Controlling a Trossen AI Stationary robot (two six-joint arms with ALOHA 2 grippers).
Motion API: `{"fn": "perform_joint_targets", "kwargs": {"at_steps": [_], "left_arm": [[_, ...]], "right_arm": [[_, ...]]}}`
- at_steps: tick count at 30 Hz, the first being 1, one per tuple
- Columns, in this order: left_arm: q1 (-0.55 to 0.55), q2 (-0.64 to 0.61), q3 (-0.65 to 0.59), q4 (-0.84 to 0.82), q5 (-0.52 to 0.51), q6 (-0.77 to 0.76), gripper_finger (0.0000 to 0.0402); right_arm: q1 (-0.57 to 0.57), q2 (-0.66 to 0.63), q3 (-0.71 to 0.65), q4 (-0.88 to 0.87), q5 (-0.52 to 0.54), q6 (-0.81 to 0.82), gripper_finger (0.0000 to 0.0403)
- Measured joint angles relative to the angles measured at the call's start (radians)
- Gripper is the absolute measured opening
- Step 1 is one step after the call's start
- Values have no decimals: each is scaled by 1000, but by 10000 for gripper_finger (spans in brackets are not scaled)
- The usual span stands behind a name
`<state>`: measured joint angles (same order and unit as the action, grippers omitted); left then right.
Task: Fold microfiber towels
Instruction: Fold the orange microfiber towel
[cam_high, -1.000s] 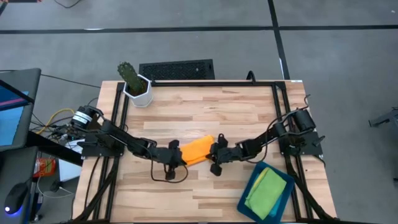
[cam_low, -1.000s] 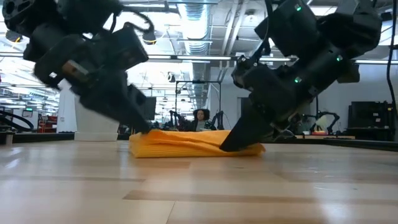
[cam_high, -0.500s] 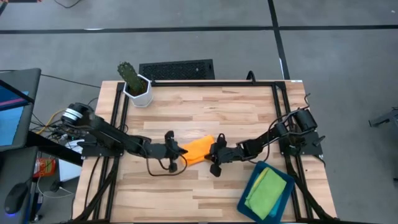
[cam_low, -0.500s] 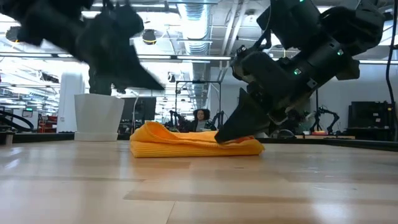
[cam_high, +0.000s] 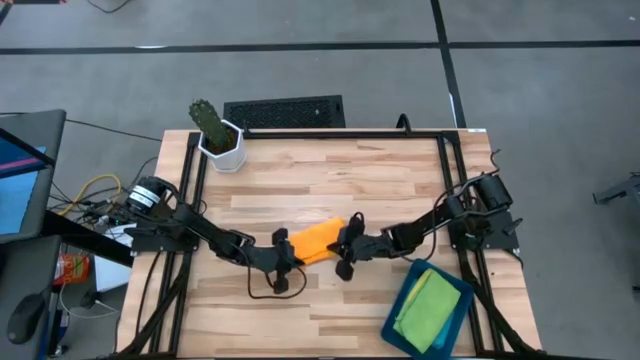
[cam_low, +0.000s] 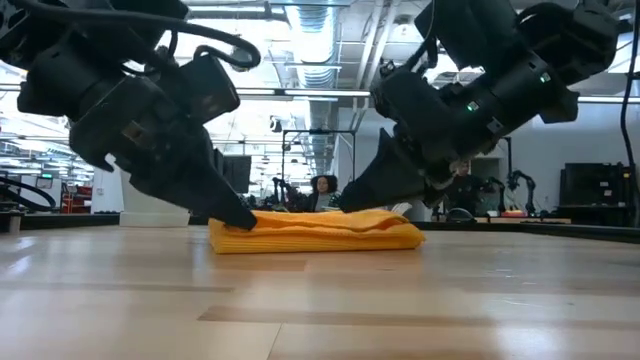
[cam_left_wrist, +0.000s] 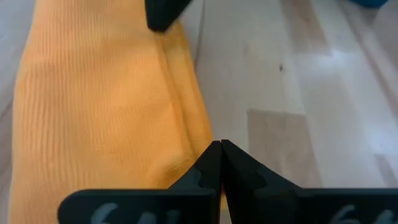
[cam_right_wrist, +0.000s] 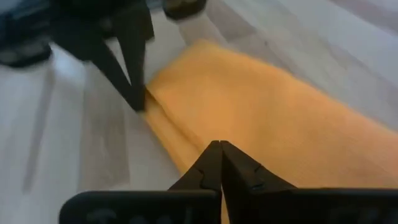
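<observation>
The orange towel (cam_high: 316, 242) lies folded in a flat layered strip on the table's middle, also seen in the low view (cam_low: 318, 231). My left gripper (cam_high: 287, 255) is shut, its tips down at the strip's left end (cam_low: 243, 222). My right gripper (cam_high: 345, 250) is shut too, slanting down over the strip's right half (cam_low: 347, 206), close above its top. Both tips stand along the strip's layered near edge (cam_left_wrist: 180, 118). A green towel (cam_high: 428, 306) lies in the blue tray (cam_high: 402, 298). My left gripper's shut fingertips (cam_right_wrist: 138, 102) meet the orange towel at the near corner of its left end (cam_right_wrist: 152, 102). They slant down from the table's left. The towel lies flat on the table. My right gripper's shut tips hang at the towel's top; whether they touch, I cannot tell.
A potted cactus (cam_high: 215, 133) stands at the table's far left corner. The blue tray sits at the near right corner. Bare wood (cam_high: 330, 185) stretches beyond the towel, with more in front of it.
My left gripper rose off the towel's left end toward the far left, then came back down to it. My right gripper has lifted a little off the towel's right end. A hump at the towel's left top, seen half a second ago, now lies flat.
</observation>
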<state>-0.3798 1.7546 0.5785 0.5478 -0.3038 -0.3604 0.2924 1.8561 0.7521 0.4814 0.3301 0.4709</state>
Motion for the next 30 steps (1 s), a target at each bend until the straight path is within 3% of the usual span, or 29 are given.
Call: {"fn": "perform_joint_targets", "kwargs": {"at_steps": [13,17,20,23,26,30], "left_arm": [[-1,-9,0,-41,-16,12,0],[-1,-92,0,-54,-14,33,0],[-1,-207,0,-107,-25,41,0],[-1,-300,2,-161,-111,83,0],[7,-315,1,-202,-180,105,0],[32,-244,1,-155,-140,88,0]], "right_arm": [[33,-4,-98,-54,93,91,25],[27,-9,-103,-51,80,109,34],[32,-67,-108,-66,57,109,33],[36,-173,-106,-102,50,108,29],[23,-294,-105,-163,61,67,28],[-17,-386,-104,-291,152,-4,32]]}}
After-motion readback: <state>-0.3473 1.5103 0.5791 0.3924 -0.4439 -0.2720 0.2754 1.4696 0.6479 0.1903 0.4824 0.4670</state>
